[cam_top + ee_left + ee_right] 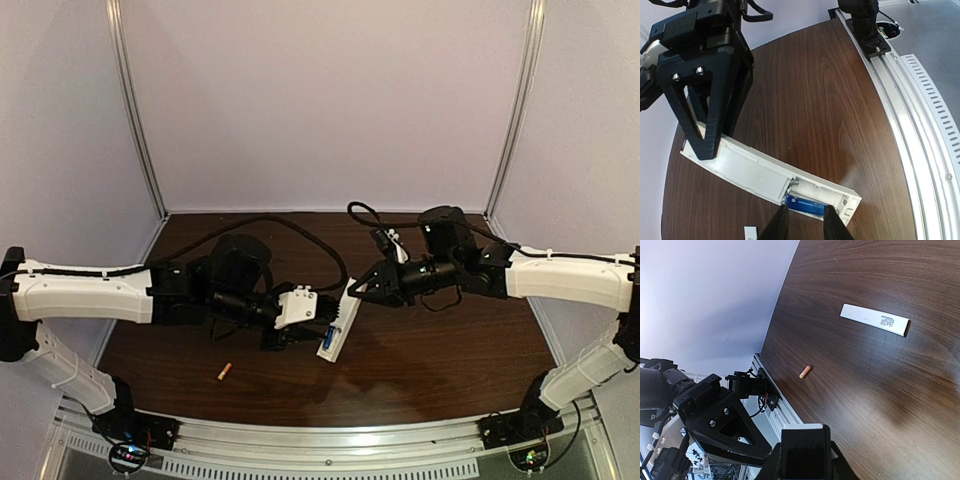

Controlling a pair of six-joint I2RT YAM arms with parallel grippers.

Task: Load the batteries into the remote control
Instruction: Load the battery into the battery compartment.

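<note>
The white remote control [740, 167] is held tilted above the dark table, back up, with its battery bay open. The blue battery [807, 207] sits in the bay's near slot. My left gripper [805, 214] is part open over it, one finger near each end. The slot beside it shows bare white plastic. My right gripper [353, 292] is shut on the remote's far end, and its black fingers [707, 135] cover that end. The orange battery [805, 371] lies loose on the table [224, 371], near the front left edge and apart from both grippers.
A thin flat white cover strip [875, 320] lies on the wood away from the remote. A metal rail [330, 440] runs along the table's near edge, holding both arm bases. Pale walls enclose the back and sides. A black cable [290, 232] loops over the table's far half.
</note>
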